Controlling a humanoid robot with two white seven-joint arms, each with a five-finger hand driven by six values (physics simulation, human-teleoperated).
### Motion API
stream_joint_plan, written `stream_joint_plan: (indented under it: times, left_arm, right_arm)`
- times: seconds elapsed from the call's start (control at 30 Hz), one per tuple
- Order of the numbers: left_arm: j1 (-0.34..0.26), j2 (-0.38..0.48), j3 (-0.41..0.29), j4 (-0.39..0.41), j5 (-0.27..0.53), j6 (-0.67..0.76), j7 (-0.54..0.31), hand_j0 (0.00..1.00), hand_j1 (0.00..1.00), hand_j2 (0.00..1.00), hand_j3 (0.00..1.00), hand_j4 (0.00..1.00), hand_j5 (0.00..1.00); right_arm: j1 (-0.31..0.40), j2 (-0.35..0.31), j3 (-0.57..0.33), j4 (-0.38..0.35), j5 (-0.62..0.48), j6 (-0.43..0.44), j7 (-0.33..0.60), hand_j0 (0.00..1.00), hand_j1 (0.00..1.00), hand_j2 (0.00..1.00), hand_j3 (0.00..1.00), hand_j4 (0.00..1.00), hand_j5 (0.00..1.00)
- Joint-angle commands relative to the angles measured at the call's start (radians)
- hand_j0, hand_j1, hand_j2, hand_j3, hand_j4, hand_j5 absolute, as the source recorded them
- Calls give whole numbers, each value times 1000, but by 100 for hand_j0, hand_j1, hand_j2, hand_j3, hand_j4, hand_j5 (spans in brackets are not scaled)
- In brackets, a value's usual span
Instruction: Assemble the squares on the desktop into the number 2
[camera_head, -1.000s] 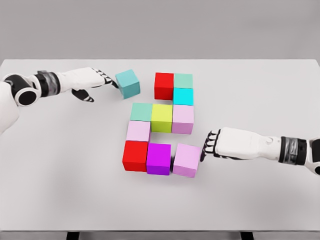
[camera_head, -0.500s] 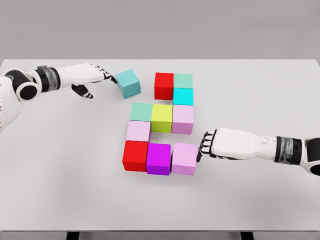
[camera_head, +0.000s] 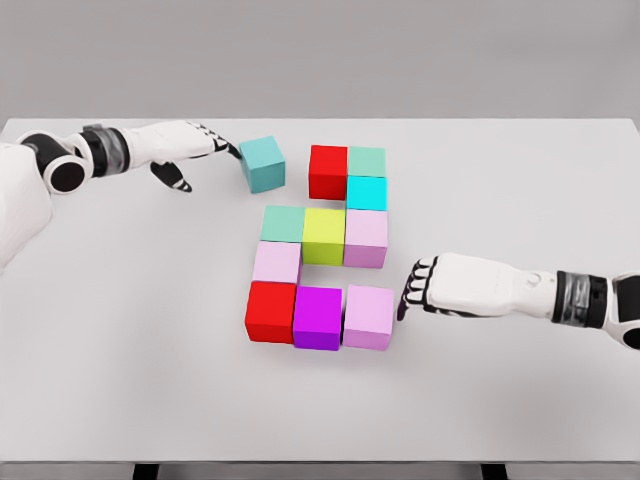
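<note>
Left hand (camera_head: 185, 150), fingers loosely open, touches the teal cube (camera_head: 262, 164) near the red top cube (camera_head: 328, 171); an off-center shove could twist it. Right hand (camera_head: 425, 287) rests open.

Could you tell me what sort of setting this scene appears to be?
Probably a simulated tabletop test bench: a plain white table, a featureless grey backdrop, and only coloured cubes between two robot hands.
</note>
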Motion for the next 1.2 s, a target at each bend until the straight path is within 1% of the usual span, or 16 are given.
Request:
stream_joint_plan:
  times: [0.0,0.37,0.5,0.63,0.7,0.77,0.8,0.83,0.87,0.9,0.93,0.97,1.03,1.1,1.13,1.17]
  left_arm:
    - [-2,-9,2,19,6,2,0,90,90,90,90,90,90]
    - [-28,-55,2,78,4,2,0,90,90,90,90,90,90]
    - [-31,-58,2,79,4,2,0,90,90,90,90,90,90]
    - [-32,-61,4,90,4,2,0,91,91,91,91,91,91]
    - [-32,-68,4,91,6,2,0,95,95,95,95,95,95]
    - [-40,-71,4,99,6,2,0,96,96,96,96,96,96]
    - [-43,-75,4,117,6,2,0,96,96,96,96,96,96]
    - [-49,-81,6,122,6,2,0,96,96,96,96,96,96]
    - [-55,-88,6,137,6,2,0,96,96,96,96,96,96]
    - [-60,-88,7,141,6,2,0,96,96,96,96,96,96]
    - [-60,-88,7,141,6,2,0,96,96,96,96,96,96]
    - [-61,-88,7,141,6,2,0,96,96,96,96,96,96]
    - [-61,-88,7,141,4,2,0,96,96,96,96,96,96]
    - [-63,-94,7,147,6,2,0,96,96,96,96,96,96]
    - [-68,-94,9,154,6,2,0,96,96,96,96,96,96]
    - [-68,-94,12,156,6,2,0,96,96,96,96,96,96]
  right_arm:
    - [-2,3,-1,-5,-6,-1,1,57,57,57,57,57,57]
    - [-2,13,-1,-20,-6,-1,4,57,57,57,57,57,57]
    - [-2,13,-1,-18,-4,-1,4,57,57,57,57,57,57]
    - [-2,12,-1,-9,-4,-1,4,57,57,57,57,57,57]
    - [-2,1,-18,22,-6,-1,4,57,57,57,57,57,57]
    - [-2,-57,-79,28,-12,-1,4,70,70,70,70,70,70]
    - [-2,-88,-127,22,-18,-1,5,93,93,93,93,93,93]
    - [-2,-101,-150,23,-19,-1,5,100,100,100,100,100,100]
    - [-2,-148,-201,23,-18,-1,5,100,100,100,100,100,100]
    - [0,-169,-241,25,-18,-1,5,100,100,100,100,100,100]
    - [0,-172,-257,28,-18,-1,7,100,100,100,100,100,100]
    - [14,-172,-310,35,-18,-1,8,100,100,100,100,100,100]
    - [129,-169,-466,45,-18,-1,13,100,100,100,100,100,100]
    - [251,-154,-668,78,-19,-1,16,100,100,100,100,100,100]
    - [296,-143,-742,84,-19,-1,16,100,100,100,100,100,100]
    - [321,-123,-784,83,-19,-1,16,100,100,100,100,100,100]
